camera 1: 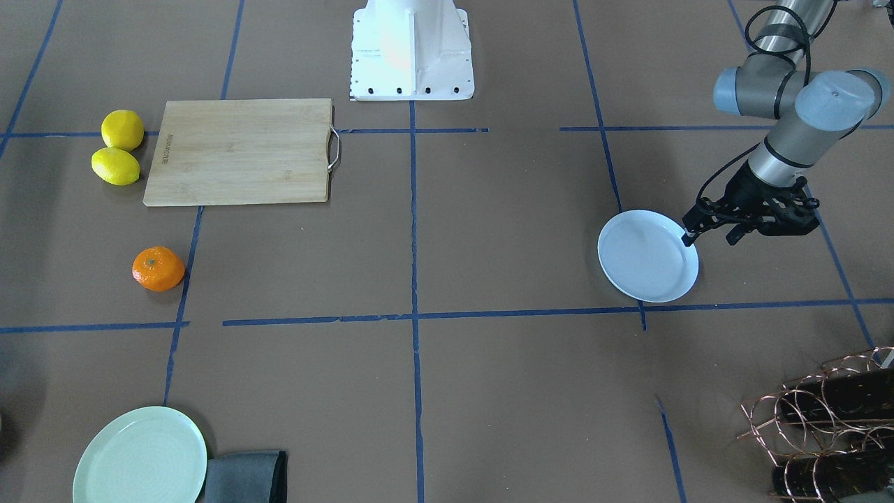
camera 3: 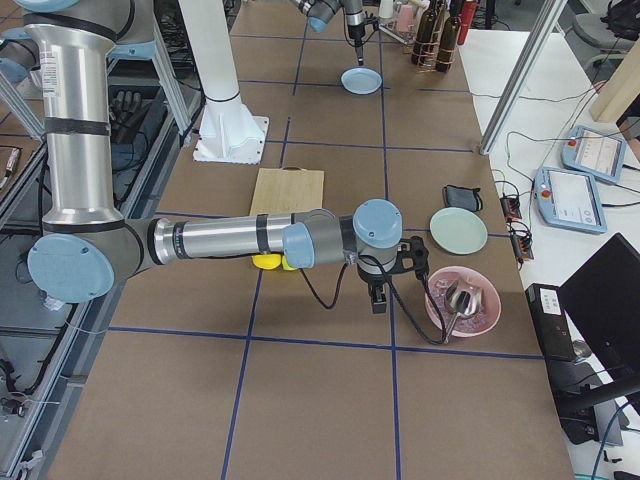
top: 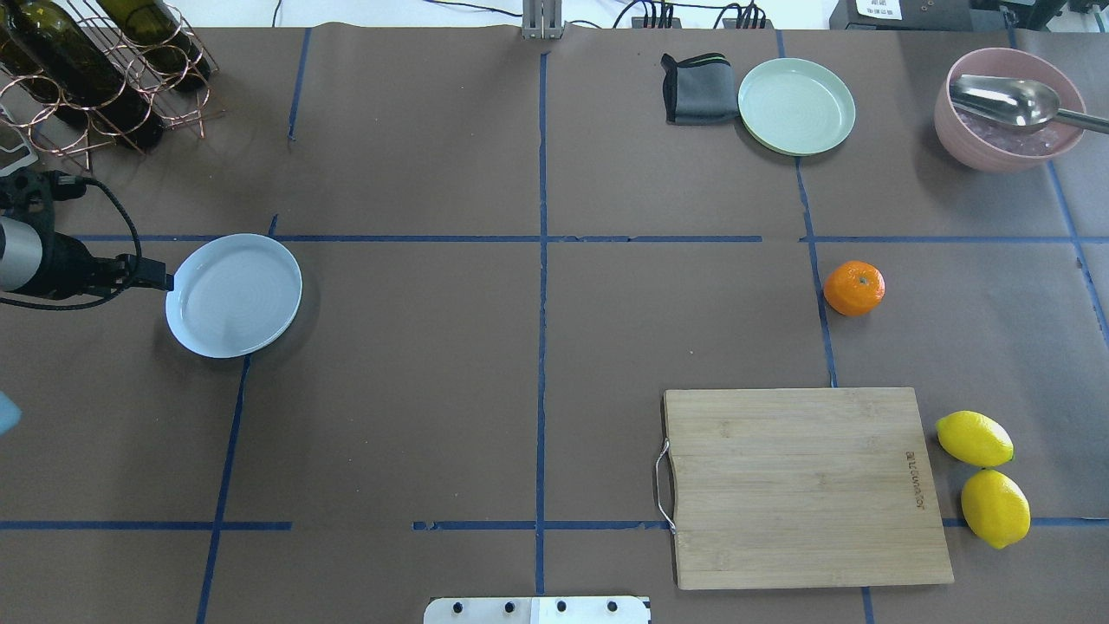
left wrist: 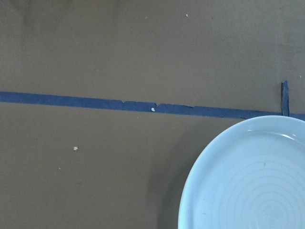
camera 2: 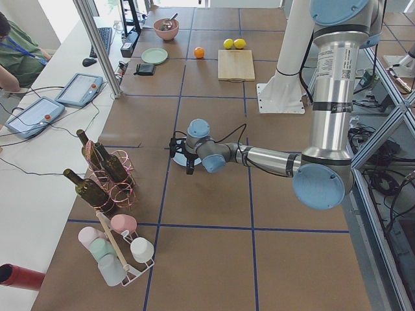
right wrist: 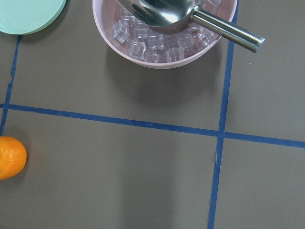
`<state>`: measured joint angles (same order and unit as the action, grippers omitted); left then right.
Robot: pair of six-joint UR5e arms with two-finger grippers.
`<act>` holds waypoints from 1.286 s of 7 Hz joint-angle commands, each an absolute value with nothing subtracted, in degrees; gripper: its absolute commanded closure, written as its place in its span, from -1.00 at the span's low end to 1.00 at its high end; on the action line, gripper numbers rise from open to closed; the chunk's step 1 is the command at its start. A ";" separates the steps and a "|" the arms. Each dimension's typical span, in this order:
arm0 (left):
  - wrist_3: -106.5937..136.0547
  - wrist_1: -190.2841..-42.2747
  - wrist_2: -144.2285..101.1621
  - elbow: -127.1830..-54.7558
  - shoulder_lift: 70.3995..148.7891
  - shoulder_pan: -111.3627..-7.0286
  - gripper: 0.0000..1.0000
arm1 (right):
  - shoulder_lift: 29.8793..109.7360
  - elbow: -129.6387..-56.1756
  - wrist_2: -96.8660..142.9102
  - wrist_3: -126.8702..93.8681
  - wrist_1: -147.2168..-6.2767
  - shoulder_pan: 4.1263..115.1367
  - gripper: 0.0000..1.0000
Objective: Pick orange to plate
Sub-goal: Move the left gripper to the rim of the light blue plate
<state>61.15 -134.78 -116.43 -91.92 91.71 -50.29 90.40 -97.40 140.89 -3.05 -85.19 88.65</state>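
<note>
Overhead view: table (top: 433, 390) w/ cutting board (top: 797, 485) at 5 o'clock. Plate (top: 234, 299) at table's 9 o'clock, nothing on it. Left gripper (camera 1: 710, 236) at plate's 9 o'clock rim, jaws spread apart, holding nothing. Right gripper (camera 3: 380, 297) seen only from side cam, jaws: spread apart. Orange (top: 853, 288) on table at board's 12 o'clock, at plate's 3 o'clock, well apart.

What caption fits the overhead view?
Left gripper beside the empty plate; orange waits far to the right, untouched.
</note>
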 commanded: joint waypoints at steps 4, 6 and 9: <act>61.35 -134.82 -113.55 -90.00 92.90 -48.25 -0.41 | 90.53 -97.38 140.89 -3.08 -85.25 88.59 -1.00; 61.35 -134.74 -113.55 -89.21 93.69 -48.08 -0.22 | 90.53 -97.38 140.89 -3.08 -85.25 88.59 -1.00; 61.26 -134.65 -113.55 -89.21 93.69 -47.72 0.15 | 90.53 -97.38 140.89 -3.08 -85.17 88.59 -1.00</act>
